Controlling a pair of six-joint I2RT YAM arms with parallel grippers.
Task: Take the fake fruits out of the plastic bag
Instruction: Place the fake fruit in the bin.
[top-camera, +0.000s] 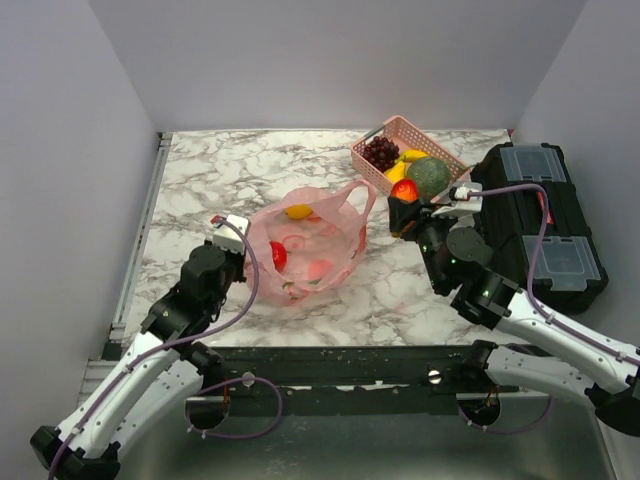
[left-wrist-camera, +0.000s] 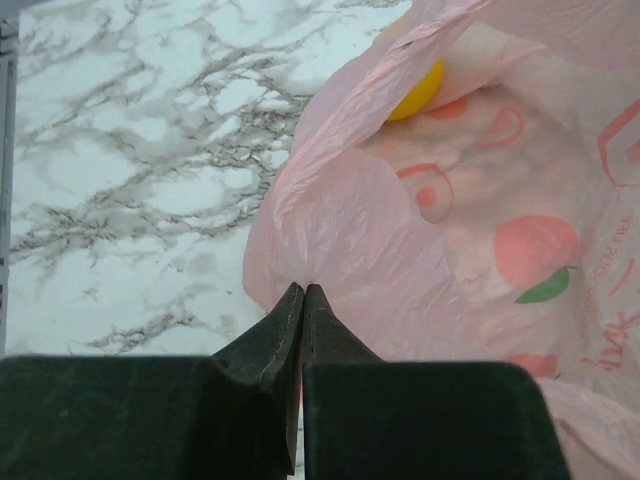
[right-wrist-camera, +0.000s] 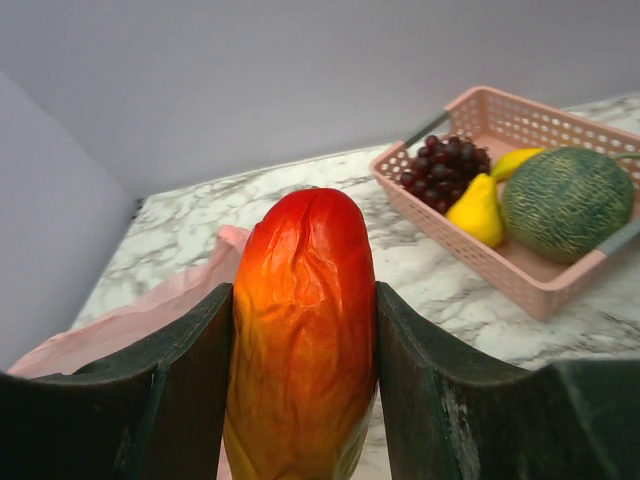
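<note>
Left wrist view first, right up close: the left hand (left-wrist-camera: 303, 290) has its two dark fingers pressed together with no gap, pinching the thin film at the near edge of the plastic bag (left-wrist-camera: 450, 250). The pink bag bulges beyond the tips, printed with fruit pictures, and a yellow fruit (left-wrist-camera: 420, 92) peeks out at its far rim.

Over on the right wrist view, the right hand (right-wrist-camera: 305, 300) is about half-spread and clamped on a red-orange fruit (right-wrist-camera: 303, 330), one finger flat against each side, the fruit standing upright between them.

From above, the left hand (top-camera: 228, 225) sits at the left side of the plastic bag (top-camera: 310, 250), which lies mid-tabletop (top-camera: 220, 170) with its mouth gaping. Inside it, a red fruit (top-camera: 277, 255) shows through near the left, and the yellow fruit (top-camera: 299, 211) rests at the far edge. The right hand (top-camera: 405, 208) hangs just right of the bag, clear of it, carrying the red-orange fruit (top-camera: 404, 190) above the marble.

Further back, the pink lattice basket (top-camera: 400, 130) holds a grape bunch (top-camera: 381, 151), a banana (top-camera: 413, 155) and a green melon (top-camera: 428, 176). A black toolbox (top-camera: 545, 220) sits along the right side.
</note>
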